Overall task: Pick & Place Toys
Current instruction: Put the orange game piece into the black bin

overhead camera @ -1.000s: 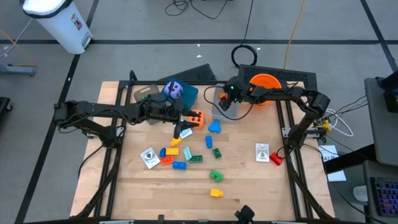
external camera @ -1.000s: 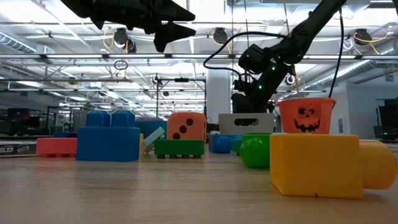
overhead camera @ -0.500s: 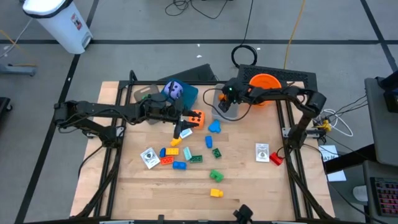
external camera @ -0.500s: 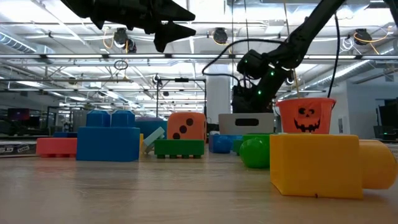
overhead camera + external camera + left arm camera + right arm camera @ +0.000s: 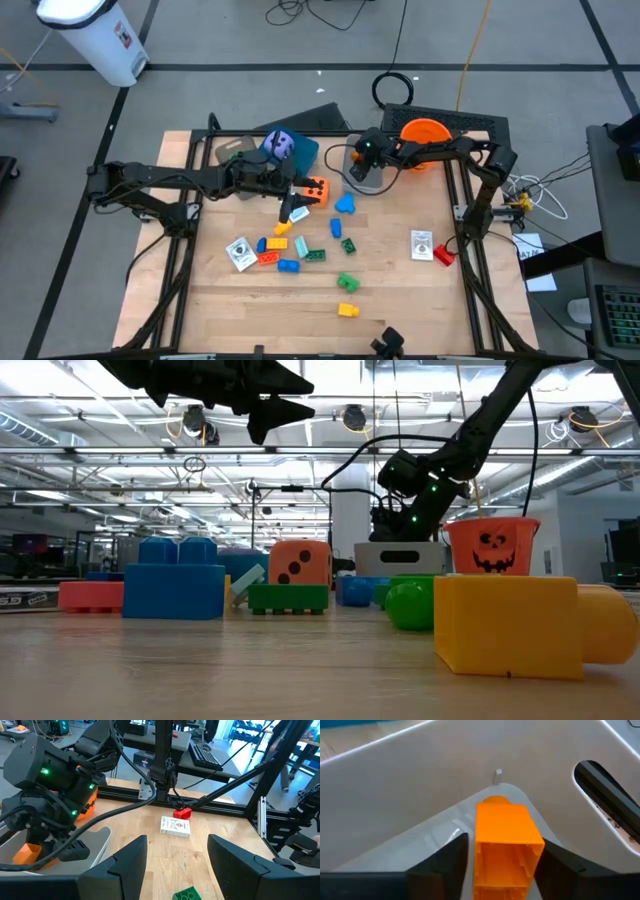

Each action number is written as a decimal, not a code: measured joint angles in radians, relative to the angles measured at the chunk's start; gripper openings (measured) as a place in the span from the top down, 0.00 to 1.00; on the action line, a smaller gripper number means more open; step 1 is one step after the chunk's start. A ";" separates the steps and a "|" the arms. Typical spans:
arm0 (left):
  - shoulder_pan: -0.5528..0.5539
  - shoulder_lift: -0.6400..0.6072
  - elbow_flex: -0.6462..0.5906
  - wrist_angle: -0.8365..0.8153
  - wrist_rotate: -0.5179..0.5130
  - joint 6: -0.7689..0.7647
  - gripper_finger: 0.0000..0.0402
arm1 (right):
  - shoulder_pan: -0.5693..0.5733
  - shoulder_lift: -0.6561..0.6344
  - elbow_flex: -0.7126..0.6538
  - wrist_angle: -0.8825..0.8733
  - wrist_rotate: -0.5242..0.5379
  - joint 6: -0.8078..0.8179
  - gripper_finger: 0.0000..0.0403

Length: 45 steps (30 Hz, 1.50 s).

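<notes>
Toys lie scattered on the wooden table (image 5: 400,290): bricks such as a blue one (image 5: 172,578), a yellow one (image 5: 347,310) and a green one (image 5: 347,281), an orange die (image 5: 316,188) and cards (image 5: 240,252). A purple die (image 5: 280,143) sits in the teal box (image 5: 300,152). My right gripper (image 5: 505,870) reaches down into a grey tub (image 5: 346,158) at the far middle, shut on an orange brick (image 5: 507,835). My left gripper (image 5: 298,208) hangs open above the toys, by the orange die, with nothing between its fingers. My right gripper pinches the orange brick's two long sides (image 5: 482,865) between its fingers, which slant down from the table's right side and lie along it. The brick's hollow underside faces the wrist. Its far end (image 5: 500,805) points at the tub's floor; whether it rests there I cannot tell.
An orange bucket (image 5: 425,130) stands right of the tub at the far edge. A second card (image 5: 422,244) and a red brick (image 5: 444,256) lie at the right. Black frame rails (image 5: 465,200) border both sides. Bare wood lies along the near edge.
My right gripper has sunk a little lower into the grey tub. My left arm and the toys on the table have kept still.
</notes>
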 joint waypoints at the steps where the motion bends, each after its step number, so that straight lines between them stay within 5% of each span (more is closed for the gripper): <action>1: 0.000 0.000 0.000 0.000 0.000 0.000 0.47 | 0.000 0.000 0.000 0.001 0.000 -0.003 0.60; 4: 0.000 0.000 0.000 -0.001 0.000 0.000 0.47 | 0.000 0.000 0.000 0.002 0.000 -0.019 0.69; 10: 0.000 0.000 0.000 -0.005 0.000 0.000 0.47 | 0.000 -0.041 0.000 -0.002 0.000 -0.033 0.69; 19: 0.033 0.000 0.000 -0.002 0.000 0.000 0.47 | 0.022 -0.324 0.000 -0.027 -0.005 -0.045 0.66; 29: 0.096 0.000 0.000 0.056 0.000 0.000 0.47 | 0.135 -0.587 -0.012 0.072 -0.240 0.000 0.67; 34: 0.091 0.000 0.000 0.118 0.000 0.010 0.47 | 0.220 -0.596 -0.093 0.283 -0.337 0.049 0.67; 45: 0.037 0.029 0.001 0.192 -0.041 0.006 0.47 | 0.368 -0.483 -0.173 0.658 -0.339 0.060 0.67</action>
